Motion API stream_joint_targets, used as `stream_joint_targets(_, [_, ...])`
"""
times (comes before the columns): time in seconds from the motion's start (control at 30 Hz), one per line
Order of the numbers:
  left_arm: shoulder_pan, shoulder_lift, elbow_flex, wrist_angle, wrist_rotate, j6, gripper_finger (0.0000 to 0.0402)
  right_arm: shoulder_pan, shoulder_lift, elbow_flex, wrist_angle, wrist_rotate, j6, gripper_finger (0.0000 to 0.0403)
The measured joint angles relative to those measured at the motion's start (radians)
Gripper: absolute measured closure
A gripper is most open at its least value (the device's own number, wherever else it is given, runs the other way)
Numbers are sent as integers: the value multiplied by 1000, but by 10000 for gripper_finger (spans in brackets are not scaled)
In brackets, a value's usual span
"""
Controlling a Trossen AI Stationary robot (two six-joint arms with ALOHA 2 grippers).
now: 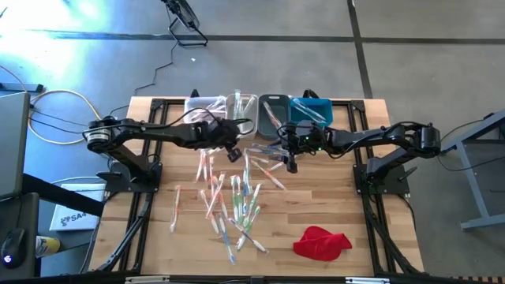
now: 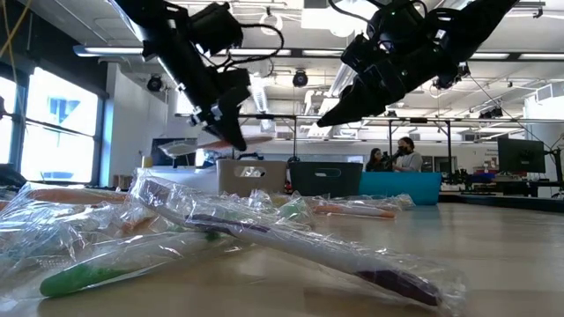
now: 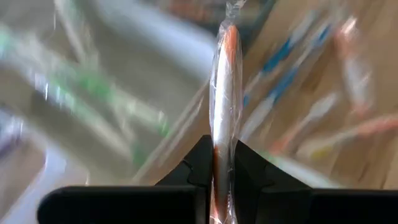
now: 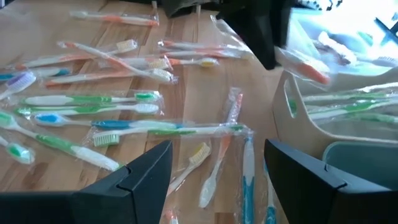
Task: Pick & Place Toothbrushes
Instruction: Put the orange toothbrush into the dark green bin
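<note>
Low view, nearest first: a wrapped toothbrush w/ dark purple handle (image 2: 291,242) lay across the wooden table (image 2: 493,264), long axis running from high on the left down toward the right, w/ a green-handled one (image 2: 97,275) beside it, lying roughly level. Behind them the pile of toothbrushes (image 1: 233,197) sat mid-table, most lying roughly lengthwise front to back in the high view, some skewed. Left gripper (image 1: 233,151) hung above the pile's far edge, arm stretched in from the left side, fingers (image 3: 199,168) clamped on an orange-handled toothbrush (image 3: 225,93) in its clear wrap; in the left wrist view the brush ran straight out ahead between the fingers. Right gripper (image 1: 290,162) reached in from the right side, pointed down over the pile's far right part, fingers (image 4: 146,171) spread wide w/ nothing between. Farther back stood the row of bins (image 1: 260,110), a few brushes inside. Red cloth (image 1: 322,242) lay near the front right. Only readable writing: "SA4" on a white box (image 1: 69,217) off the table's left.
</note>
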Motion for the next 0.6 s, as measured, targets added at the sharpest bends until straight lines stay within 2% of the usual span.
stream_joint_targets(0.2, [1,-28,2,252,131,116,375,0,0,0,16,0,0,156])
stream_joint_targets(0.43, [1,-31,2,507,362,127,375,0,0,0,41,0,0,156])
stream_joint_targets(0.6, [0,-31,2,625,459,127,375,3,0,0,123,-14,26,156])
